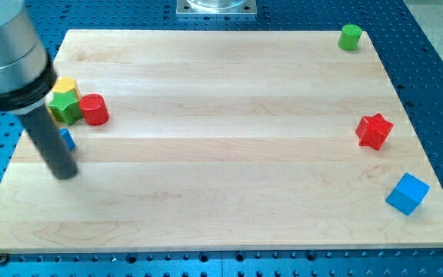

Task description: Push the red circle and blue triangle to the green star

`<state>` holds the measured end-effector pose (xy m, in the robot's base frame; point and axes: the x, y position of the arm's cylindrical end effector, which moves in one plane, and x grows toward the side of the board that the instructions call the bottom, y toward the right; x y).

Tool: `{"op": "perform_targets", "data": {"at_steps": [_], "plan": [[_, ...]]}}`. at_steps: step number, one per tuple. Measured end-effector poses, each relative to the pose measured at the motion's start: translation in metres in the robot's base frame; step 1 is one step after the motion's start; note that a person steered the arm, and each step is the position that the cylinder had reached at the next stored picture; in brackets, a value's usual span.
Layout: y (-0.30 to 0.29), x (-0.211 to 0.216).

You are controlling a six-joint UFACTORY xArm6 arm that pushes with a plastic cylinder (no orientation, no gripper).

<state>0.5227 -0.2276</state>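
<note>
The red circle lies at the view's left, touching the right side of the green star. A yellow block sits just behind the star. A blue block, mostly hidden by the rod, peeks out below the star; its shape cannot be made out. My tip rests on the board just below and beside that blue block, at the view's lower left.
A green cylinder stands at the top right corner. A red star and a blue cube lie near the right edge. The wooden board sits on a blue perforated table.
</note>
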Motion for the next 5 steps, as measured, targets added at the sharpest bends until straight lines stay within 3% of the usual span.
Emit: {"op": "perform_targets", "data": {"at_steps": [1, 2, 3, 4, 5], "plan": [[-0.006, -0.039], [0.017, -0.050], [0.097, -0.031], [0.246, -0.051], [0.365, -0.109]]}}
